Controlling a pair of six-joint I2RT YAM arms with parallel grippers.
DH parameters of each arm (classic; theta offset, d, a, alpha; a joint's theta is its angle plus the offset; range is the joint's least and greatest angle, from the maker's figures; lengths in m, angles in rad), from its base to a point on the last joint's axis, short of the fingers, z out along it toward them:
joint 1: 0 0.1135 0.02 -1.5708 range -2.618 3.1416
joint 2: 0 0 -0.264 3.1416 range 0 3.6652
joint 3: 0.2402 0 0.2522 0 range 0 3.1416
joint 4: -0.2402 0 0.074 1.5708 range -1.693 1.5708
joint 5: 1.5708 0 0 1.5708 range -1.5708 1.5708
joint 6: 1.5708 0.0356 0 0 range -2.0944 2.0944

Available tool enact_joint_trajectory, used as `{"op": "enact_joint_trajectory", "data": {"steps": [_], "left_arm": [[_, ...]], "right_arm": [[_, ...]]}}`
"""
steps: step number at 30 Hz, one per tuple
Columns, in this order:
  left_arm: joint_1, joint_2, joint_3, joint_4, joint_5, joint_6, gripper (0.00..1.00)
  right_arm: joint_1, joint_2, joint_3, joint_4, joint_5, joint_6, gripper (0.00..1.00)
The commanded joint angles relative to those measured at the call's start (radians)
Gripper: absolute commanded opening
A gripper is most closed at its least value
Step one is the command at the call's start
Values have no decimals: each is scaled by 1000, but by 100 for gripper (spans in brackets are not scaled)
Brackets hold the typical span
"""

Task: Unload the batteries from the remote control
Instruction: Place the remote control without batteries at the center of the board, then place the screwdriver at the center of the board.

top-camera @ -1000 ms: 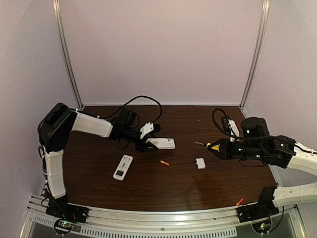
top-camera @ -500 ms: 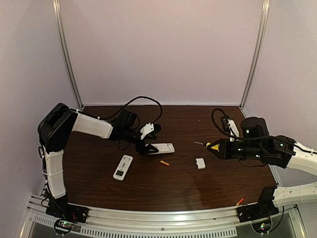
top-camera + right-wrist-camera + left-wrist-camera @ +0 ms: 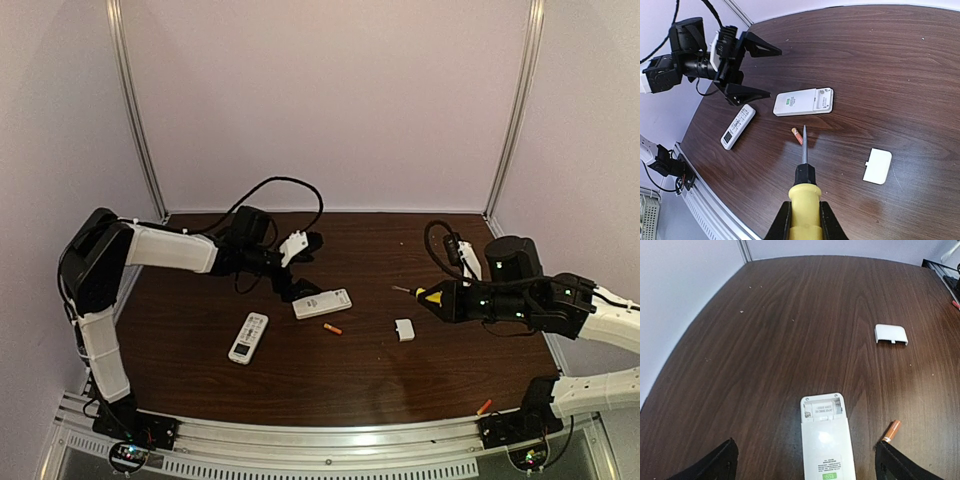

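A white remote control (image 3: 322, 303) lies face down, its battery bay (image 3: 823, 407) uncovered and showing only a printed label. It also shows in the right wrist view (image 3: 802, 102). One orange-red battery (image 3: 332, 328) lies on the table just near of the remote (image 3: 890, 431) (image 3: 797, 135). Another battery (image 3: 485, 406) lies at the front right edge. My left gripper (image 3: 303, 267) is open and empty, just behind the remote's end (image 3: 807, 462). My right gripper (image 3: 445, 298) is shut on a yellow-handled screwdriver (image 3: 805, 200), whose tip is well to the right of the loose battery.
A second white remote (image 3: 248, 337) lies face up at the front left. A small white cover (image 3: 404, 330) lies between the open remote and my right arm (image 3: 891, 334). A black cable (image 3: 285, 190) loops behind the left arm.
My left gripper has drawn back and up, off the remote's end. The remote has slid a little nearer and now lies tilted. The right arm has not moved.
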Motion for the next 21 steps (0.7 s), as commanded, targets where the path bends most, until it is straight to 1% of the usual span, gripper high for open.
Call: {"op": "enact_joint_trajectory", "data": {"steps": [1,5,9,13,15,18,21], "left_arm": [[-4,-96,-21,-23,-74,-73,98],[-4,-178,-69,-36,-173,-174,97],[-4,-269,-99,-72,-319,-278,97],[-2,-334,-117,-153,-494,-373,97],[2,-385,-160,-145,-522,-418,97],[4,-446,-227,-127,-522,-441,97],[4,-481,-266,-168,-533,-486,97]], "right_arm": [[3,17,9,19,-9,-51,0],[3,31,0,29,-12,-70,0],[7,59,-16,39,-15,-88,0],[21,98,-38,72,-14,-107,0],[32,121,-50,93,-13,-112,0],[48,159,-67,127,17,-115,0],[67,197,-79,155,65,-117,0]]}}
